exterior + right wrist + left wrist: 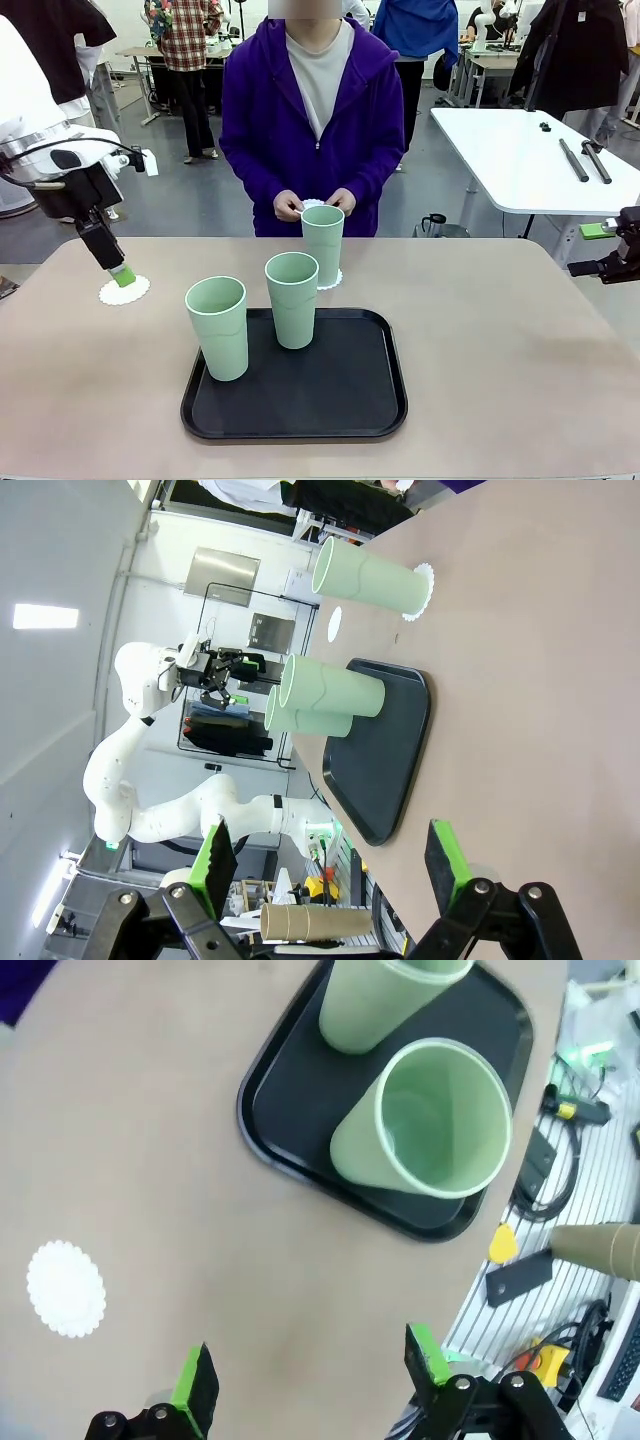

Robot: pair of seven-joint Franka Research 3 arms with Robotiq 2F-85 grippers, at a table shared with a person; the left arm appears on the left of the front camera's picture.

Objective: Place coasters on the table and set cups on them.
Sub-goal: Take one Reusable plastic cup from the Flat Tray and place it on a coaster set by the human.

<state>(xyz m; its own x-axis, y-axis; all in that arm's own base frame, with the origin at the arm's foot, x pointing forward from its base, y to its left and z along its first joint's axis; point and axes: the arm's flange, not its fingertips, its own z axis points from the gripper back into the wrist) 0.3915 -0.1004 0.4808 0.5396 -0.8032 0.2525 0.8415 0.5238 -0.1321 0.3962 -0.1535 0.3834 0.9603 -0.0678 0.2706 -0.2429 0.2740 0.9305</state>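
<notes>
Left of the tray [340,385], well apart from it: left gripper [121,273] hangs well above and to the side of the lone coaster [126,292], near the far-left edge of the table [500,350]. It is side-on in the front view, but it doesn't touch the coaster. In the left wrist view the jaws are spread wide with nothing between them, and the lone coaster lies off to one side of the fingers. Tabletop between that coaster and the tray is bare, open room.

On the tray: left cup [218,330] upright in its left half, middle cup [292,300] upright by the tray's far rim, the two apart. Tray's right half is bare.

Just beyond the tray's far rim: far cup [322,243] upright on the second coaster [336,280]. Only a scalloped bit shows at the base; the rest is hidden by the cups. Behind it, at the table's far edge, the person's hands [290,207] pinch the third coaster [314,204], mostly covered by fingers and the far cup's rim.

Right of the tray: wide bare tabletop out to the edge. Right gripper [608,264] is well right of the tray near the table's right edge, cut off by the picture edge. In the right wrist view its jaws are released and empty.
</notes>
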